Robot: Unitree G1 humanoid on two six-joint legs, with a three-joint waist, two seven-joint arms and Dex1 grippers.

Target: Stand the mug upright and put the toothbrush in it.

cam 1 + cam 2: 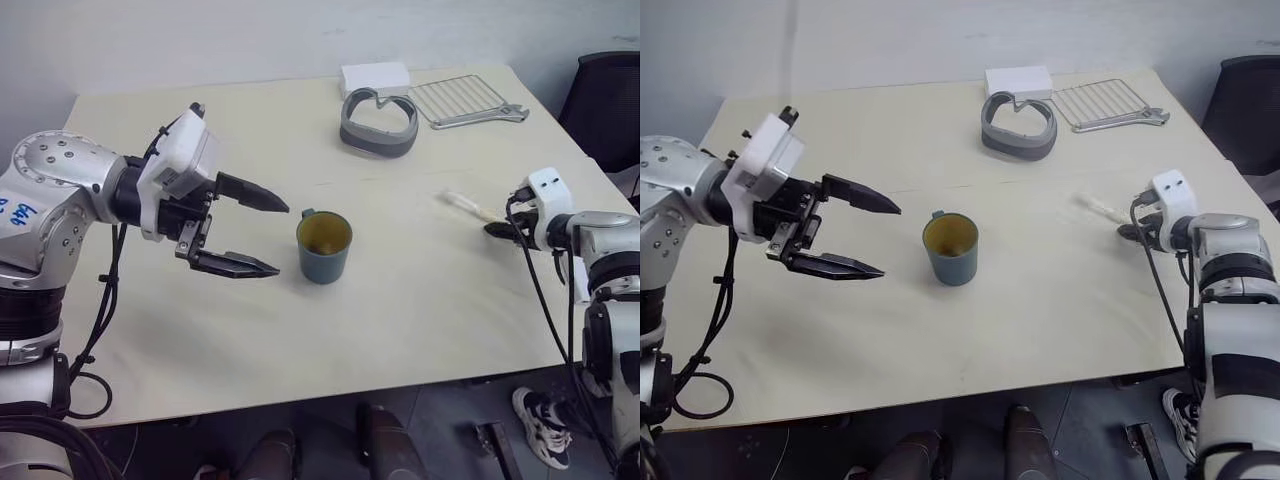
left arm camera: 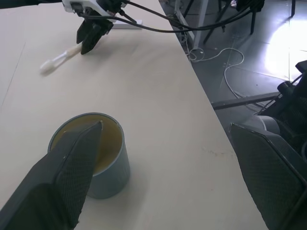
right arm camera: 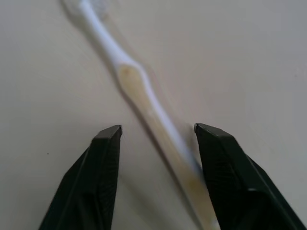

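Pincer on the right [image 3: 158, 132]: you see its two black fingers parted, one on each side of the toothbrush [image 3: 144, 103], with a gap visible between each fingertip and the handle; they straddle the handle's pale yellowish part and no contact can be confirmed. From the head views, this pincer sits low at the right side of the surface [image 1: 420, 310], at the near end of the toothbrush, which lies flat with its bristled head pointing mainly left and only slightly toward the far side.

Left pincer [image 1: 262, 238]: you find it wide open and empty, held above the surface just to the left of the mug [image 1: 324, 246], fingers aimed toward it but apart from it. In the left wrist view one finger overlaps the mug's rim in the frame; the head views show a clear gap.

You can note the mug standing upright near the middle of the surface, opening upward, yellowish inside visible, handle turned toward the far side. Nothing is inside it. The toothbrush lies well apart from it, to its right.

Other items at the far edge: a grey curved band-shaped thing [image 1: 379, 124], a white box [image 1: 374, 77] just behind it, and a wire rack [image 1: 460, 98] to the right with a metal wrench [image 1: 482, 118] along its near edge. A dark chair [image 1: 608, 95] stands beyond the right corner
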